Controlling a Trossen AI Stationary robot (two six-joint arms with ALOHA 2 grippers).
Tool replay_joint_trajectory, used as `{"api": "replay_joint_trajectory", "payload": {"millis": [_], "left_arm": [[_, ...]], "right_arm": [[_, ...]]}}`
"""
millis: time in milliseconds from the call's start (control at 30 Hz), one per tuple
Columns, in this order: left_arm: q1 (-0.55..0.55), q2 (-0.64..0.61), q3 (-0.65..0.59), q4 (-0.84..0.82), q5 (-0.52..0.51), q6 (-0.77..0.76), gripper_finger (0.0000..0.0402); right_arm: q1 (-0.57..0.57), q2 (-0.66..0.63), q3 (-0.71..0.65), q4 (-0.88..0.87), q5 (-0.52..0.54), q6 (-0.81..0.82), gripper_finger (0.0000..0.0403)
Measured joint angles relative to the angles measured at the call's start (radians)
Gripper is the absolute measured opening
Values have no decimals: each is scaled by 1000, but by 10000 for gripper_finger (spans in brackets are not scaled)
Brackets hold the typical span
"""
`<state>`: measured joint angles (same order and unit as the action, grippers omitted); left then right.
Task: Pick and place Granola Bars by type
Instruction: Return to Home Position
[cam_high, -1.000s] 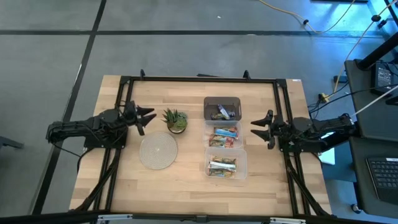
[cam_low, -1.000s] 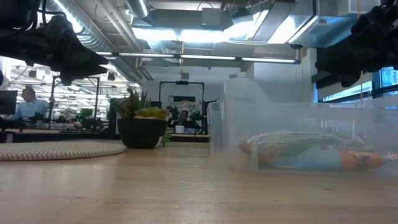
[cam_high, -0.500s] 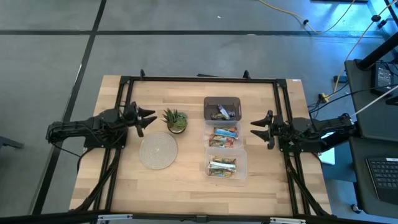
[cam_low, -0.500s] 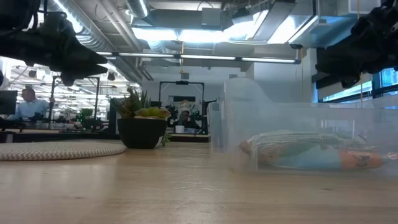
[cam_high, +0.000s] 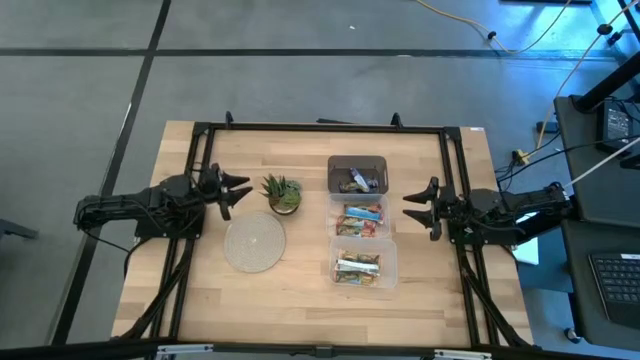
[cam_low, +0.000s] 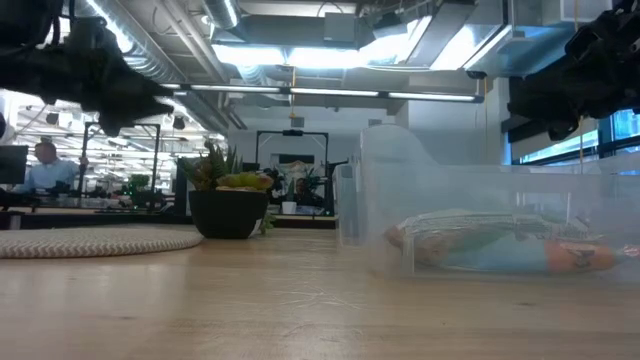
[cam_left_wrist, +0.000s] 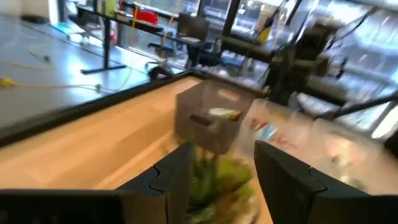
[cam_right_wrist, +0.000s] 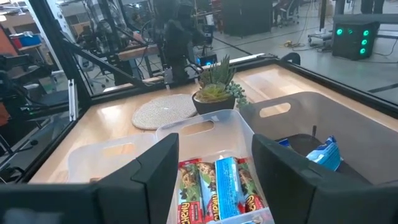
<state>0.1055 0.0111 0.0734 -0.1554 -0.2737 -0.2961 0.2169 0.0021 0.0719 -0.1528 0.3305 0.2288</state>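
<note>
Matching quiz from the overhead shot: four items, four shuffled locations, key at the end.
Items
1. grey bin
2. potted plant
3. woven mat
4. right tool

Locations (high view)
A. open and empty, just right of the middle clear bin
B. top end of the bin column in the picture
C. between the left tool and the grey bin
D. just below the potted plant in the picture

Pairs: 1-B, 2-C, 3-D, 4-A
</note>
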Motion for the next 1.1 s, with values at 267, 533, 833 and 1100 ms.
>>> {"api": "replay_joint_trajectory", "payload": {"millis": [267,533,833,1100], "left_arm": [[-1,0,1,49,-27,-50,162],[0,6,2,-7,-73,-145,164],[0,6,2,-7,-73,-146,162],[0,6,2,-7,-73,-146,164]], "right_arm": [[0,0,0,-1,-13,-2,207],[0,1,0,-1,-12,-1,207],[0,2,0,-1,-12,0,207],[0,2,0,-1,-11,0,207]]}}
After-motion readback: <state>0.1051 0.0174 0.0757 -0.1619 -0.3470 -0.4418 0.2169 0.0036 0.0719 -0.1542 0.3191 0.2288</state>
